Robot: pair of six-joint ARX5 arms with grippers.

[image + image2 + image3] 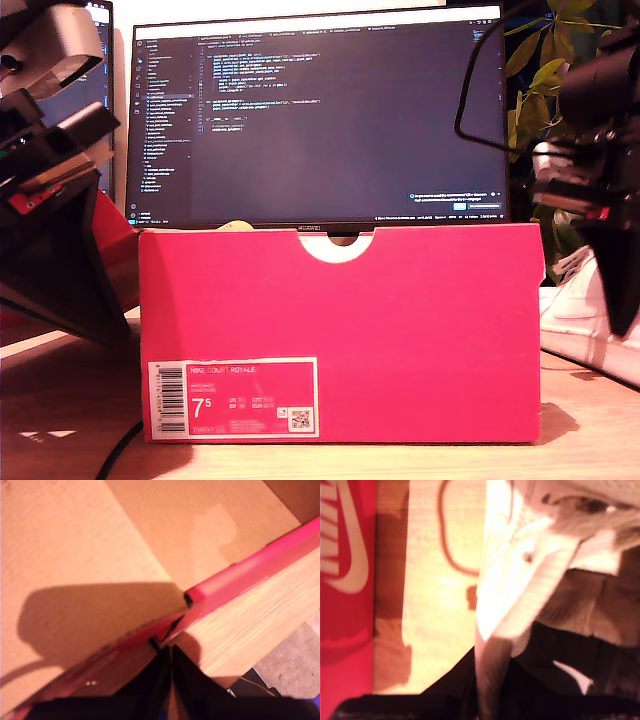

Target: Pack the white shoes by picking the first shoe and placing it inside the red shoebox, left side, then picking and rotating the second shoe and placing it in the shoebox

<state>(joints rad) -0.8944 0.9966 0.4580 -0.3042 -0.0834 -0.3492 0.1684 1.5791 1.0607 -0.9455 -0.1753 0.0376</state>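
Closed on the box point(240, 577) rim, my first gripper point(170, 652) pinches the red edge in the first wrist view. My second gripper point(492, 680) clamps a white shoe point(520, 580) beside the box. Outside, that shoe point(585, 310) sits at the exterior view's right, on the table point(590, 430).

White shoe point(585, 310) cut by the exterior view's right edge; red shoebox point(340, 330) interior hidden.

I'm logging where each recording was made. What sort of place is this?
Probably a desk in an office or lab: a wooden desktop, a monitor showing code behind the red shoebox, and a houseplant.
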